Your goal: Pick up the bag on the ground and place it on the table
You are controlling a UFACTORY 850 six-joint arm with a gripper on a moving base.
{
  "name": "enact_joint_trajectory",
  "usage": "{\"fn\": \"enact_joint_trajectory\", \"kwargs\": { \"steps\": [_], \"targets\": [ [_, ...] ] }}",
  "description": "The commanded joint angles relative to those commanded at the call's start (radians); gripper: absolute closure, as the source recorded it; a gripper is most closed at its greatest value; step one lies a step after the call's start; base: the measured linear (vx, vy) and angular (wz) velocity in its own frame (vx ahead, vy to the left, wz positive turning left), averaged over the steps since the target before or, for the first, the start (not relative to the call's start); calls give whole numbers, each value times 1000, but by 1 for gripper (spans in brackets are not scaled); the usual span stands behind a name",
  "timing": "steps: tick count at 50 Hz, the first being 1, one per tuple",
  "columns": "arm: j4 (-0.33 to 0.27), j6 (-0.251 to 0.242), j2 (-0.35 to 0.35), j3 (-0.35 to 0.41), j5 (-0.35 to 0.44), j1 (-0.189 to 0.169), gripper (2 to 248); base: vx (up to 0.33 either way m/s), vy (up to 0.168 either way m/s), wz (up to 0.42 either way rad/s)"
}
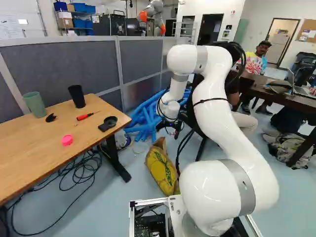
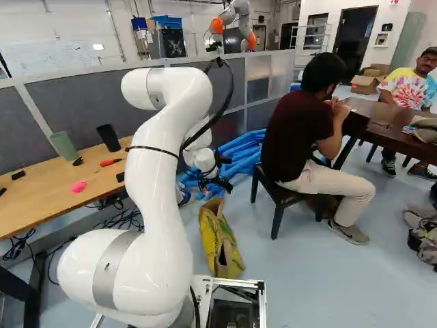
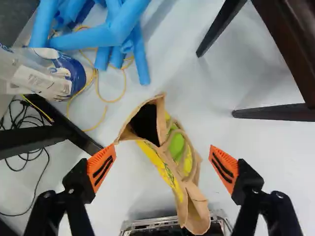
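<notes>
a creased, gaping bag (image 1: 161, 170) sits below the wide-spread gripper (image 1: 168, 131).

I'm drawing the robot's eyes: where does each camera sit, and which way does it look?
Left base view: behind the arm, to its left, looking ahead and slightly down; the arm stands right of middle.
Right base view: behind, to its right, facing likewise; the arm stands left of middle.
Wrist view: on the wrist, looking down along the open end effector at the bag; two fingers show.
Both base views show the light wooden table; all three show the bag.
</notes>
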Motion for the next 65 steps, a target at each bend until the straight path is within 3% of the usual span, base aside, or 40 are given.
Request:
{"fn": "enact_joint_trajectory", "kwargs": {
  "steps": [47, 65],
  "targets": [
    [0, -491, -172, -119, 0, 0, 3, 0, 0, 0],
    [0, -524, -239, -169, 0, 0, 3, 0, 0, 0]
  ]
}}
